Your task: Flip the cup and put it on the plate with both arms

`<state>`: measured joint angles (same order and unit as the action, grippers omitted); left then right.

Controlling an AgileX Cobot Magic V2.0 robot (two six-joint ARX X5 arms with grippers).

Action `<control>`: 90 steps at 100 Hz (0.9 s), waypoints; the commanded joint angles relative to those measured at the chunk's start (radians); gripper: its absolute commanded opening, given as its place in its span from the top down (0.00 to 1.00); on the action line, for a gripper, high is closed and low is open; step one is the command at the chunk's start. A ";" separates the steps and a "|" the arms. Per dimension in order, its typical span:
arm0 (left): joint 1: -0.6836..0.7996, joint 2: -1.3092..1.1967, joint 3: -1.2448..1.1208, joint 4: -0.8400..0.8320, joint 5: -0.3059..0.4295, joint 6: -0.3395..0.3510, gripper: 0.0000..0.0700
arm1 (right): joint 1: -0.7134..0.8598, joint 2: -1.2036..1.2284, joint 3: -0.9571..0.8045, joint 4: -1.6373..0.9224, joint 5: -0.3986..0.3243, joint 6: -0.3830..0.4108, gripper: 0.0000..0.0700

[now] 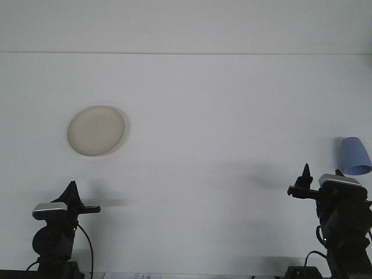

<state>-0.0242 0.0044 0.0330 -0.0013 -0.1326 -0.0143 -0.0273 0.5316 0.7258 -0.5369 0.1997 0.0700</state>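
No text, label, brand, number or sign can be read anywhere in the front view. At the bottom edge a strip of pale paper or printed matter (pixel 145 275) is seen, but whatever is marked on it is too small and blurred to be made out.

Both arms get chopped off by the bottom edge of the shot, so you only see their top ends, and the right claw (pixel 304 177) and left claw (pixel 72 195) are just dark silhouettes, the right one's fingers apart and the left one's together. The blue cup (pixel 354 156) sits right by the right edge, with its lower rim just above the right arm's camera housing (pixel 339 180), and I can't tell which end of it is the open one. The worktop (pixel 221 116) runs out of frame on both sides.
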 commanded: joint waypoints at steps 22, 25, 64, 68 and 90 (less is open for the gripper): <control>0.000 -0.001 -0.019 0.010 -0.001 -0.005 0.98 | -0.175 0.218 0.041 -0.047 0.115 -0.197 0.24; 0.000 -0.001 -0.019 0.010 -0.001 -0.005 0.98 | -0.210 0.246 0.041 -0.046 0.115 -0.208 0.24; 0.000 -0.001 -0.019 0.010 -0.001 -0.005 0.98 | -0.591 0.548 0.041 0.137 0.037 -0.400 0.24; 0.000 -0.001 -0.019 0.010 -0.001 -0.005 0.98 | -0.609 0.576 0.041 0.172 0.019 -0.417 0.24; 0.000 -0.001 -0.019 0.010 -0.001 -0.005 0.98 | -0.671 0.729 0.041 0.373 -0.087 -0.483 0.24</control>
<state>-0.0242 0.0044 0.0330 -0.0013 -0.1326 -0.0162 -0.6834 1.2163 0.7498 -0.2138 0.1307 -0.3752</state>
